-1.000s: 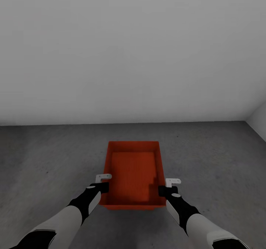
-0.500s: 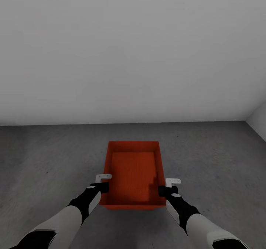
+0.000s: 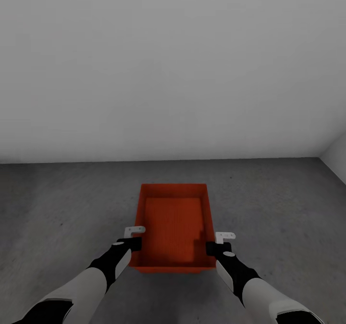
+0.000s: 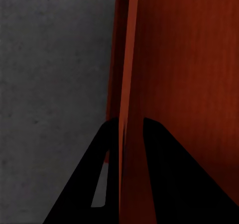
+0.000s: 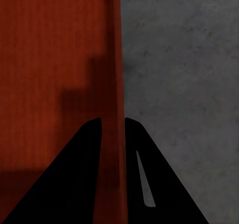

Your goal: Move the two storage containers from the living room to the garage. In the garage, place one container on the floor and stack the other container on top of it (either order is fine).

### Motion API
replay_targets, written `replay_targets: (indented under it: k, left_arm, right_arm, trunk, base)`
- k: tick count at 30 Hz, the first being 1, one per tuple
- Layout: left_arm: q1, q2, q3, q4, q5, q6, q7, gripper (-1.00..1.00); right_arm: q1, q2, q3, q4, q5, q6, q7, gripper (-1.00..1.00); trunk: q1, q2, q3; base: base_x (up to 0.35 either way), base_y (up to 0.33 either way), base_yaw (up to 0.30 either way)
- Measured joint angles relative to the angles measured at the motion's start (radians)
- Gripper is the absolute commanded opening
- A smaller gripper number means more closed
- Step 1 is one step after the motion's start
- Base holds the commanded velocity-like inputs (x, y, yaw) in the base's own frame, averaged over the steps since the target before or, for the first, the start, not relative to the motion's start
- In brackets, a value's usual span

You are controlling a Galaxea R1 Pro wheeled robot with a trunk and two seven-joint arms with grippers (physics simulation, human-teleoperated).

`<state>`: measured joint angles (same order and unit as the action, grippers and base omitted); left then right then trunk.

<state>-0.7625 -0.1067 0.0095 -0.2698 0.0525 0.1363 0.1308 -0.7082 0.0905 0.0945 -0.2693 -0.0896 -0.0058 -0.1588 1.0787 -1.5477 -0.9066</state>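
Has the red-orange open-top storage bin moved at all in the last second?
No. The red-orange open-top storage bin sits in the same spot short of the wall-floor seam, gripped on both sides.

Head view high, facing down-forward; wrist views close along opposite walls of shared container.

Two light grey forearms, black wrist sections, left gripper and right gripper with black fingers, small white angled brackets on top

A plain grey-white wall stands well beyond the right gripper (a side wall meets it farther right).
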Motion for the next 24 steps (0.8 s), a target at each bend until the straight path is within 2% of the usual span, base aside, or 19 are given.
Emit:
replay_targets:
  k: [8,17,24]
  left_arm:
    - [0.000,0.000,-0.001,-0.001,0.002,0.001,0.001,-1.00]
    - [0.000,0.000,-0.002,-0.001,0.002,0.002,0.001,-1.00]
    - [0.000,0.000,-0.002,-0.001,0.002,0.002,0.001,-1.00]
  right_arm:
    - [0.000,0.000,0.000,0.000,0.000,0.001,0.000,-1.00]
    - [0.000,0.000,0.000,0.000,-0.001,0.001,0.000,-1.00]
    - [0.000,0.001,-0.002,0.000,0.001,0.001,-0.001,-1.00]
  trunk:
    - [0.000,0.000,0.000]
    - [0.034,-0.063,-0.028]
    - [0.035,-0.063,-0.028]
  base:
    - [0.000,0.000,0.000]
    - [0.000,0.000,0.000]
    - [0.000,0.000,0.000]
